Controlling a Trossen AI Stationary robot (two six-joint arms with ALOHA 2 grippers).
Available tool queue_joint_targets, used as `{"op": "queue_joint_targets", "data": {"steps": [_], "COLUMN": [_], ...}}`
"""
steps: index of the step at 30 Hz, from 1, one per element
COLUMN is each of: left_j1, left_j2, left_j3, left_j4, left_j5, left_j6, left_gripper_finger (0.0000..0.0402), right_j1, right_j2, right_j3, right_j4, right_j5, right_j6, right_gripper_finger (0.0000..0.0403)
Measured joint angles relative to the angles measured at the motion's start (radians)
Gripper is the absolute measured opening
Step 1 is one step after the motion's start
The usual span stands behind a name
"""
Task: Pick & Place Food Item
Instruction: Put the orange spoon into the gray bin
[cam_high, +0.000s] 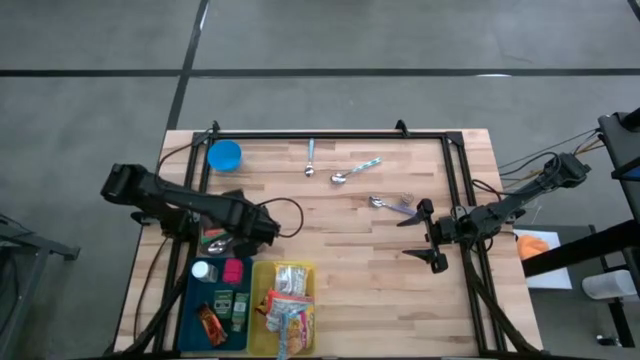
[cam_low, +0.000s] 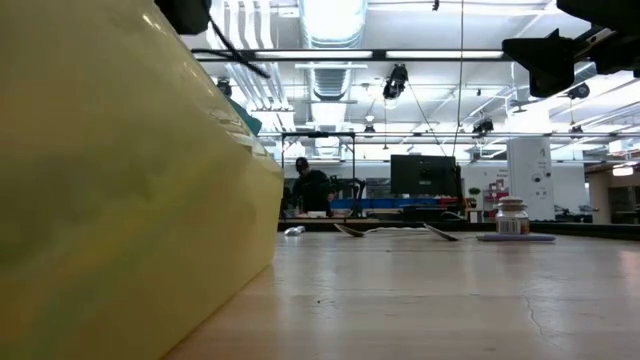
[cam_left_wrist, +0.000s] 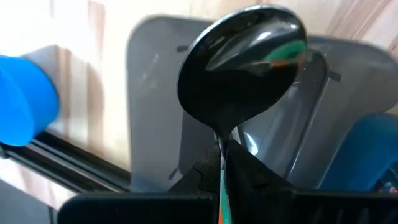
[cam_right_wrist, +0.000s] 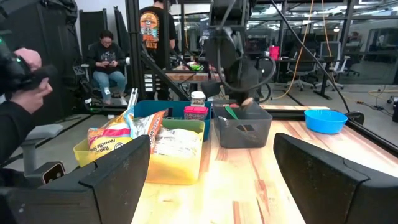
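Note:
My left gripper (cam_high: 240, 230) is over the grey bin (cam_high: 210, 238), near the table's left side, shut on a metal spoon (cam_left_wrist: 242, 68). The spoon's bowl hangs over the bin's inside (cam_left_wrist: 155, 124). Food packets (cam_high: 288, 300) lie in a yellow bin (cam_high: 256, 300) at the near edge, beside a blue tray (cam_high: 196, 310) of small items. My right gripper (cam_high: 418, 237) waits open near the table's right side, nothing between its fingers (cam_right_wrist: 118, 180). My left gripper pinches the spoon's thin handle (cam_left_wrist: 222, 155), just behind the bowl, between its two fingers. The fingers slant steeply down from above and lie along the handle. The spoon's bowl sticks out beyond the fingertips, above the grey bin; whether it touches the bin I cannot tell.
A blue bowl (cam_high: 224, 155) stands at the far left. Three loose spoons (cam_high: 310, 160), (cam_high: 355, 172), (cam_high: 390, 205) lie on the far middle of the wooden table. A black frame (cam_high: 330, 134) runs round the table. People show in the room beyond (cam_right_wrist: 109, 59).

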Motion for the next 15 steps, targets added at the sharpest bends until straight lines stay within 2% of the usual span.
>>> {"op": "queue_joint_targets", "data": {"steps": [6,15], "left_j1": [0.000,0.009], "left_j2": [-0.019,-0.018], "left_j3": [-0.088,-0.142], "left_j4": [0.078,0.125], "left_j5": [0.018,0.070], "left_j6": [-0.021,-0.030], "left_gripper_finger": [0.0006,0.0006], "right_j1": [0.000,0.000], "right_j2": [0.000,0.000], "right_j3": [0.000,0.000], "right_j4": [0.000,0.000], "right_j5": [0.000,0.000], "right_j6": [0.000,0.000], "right_gripper_finger": [0.0338,0.0338]}}
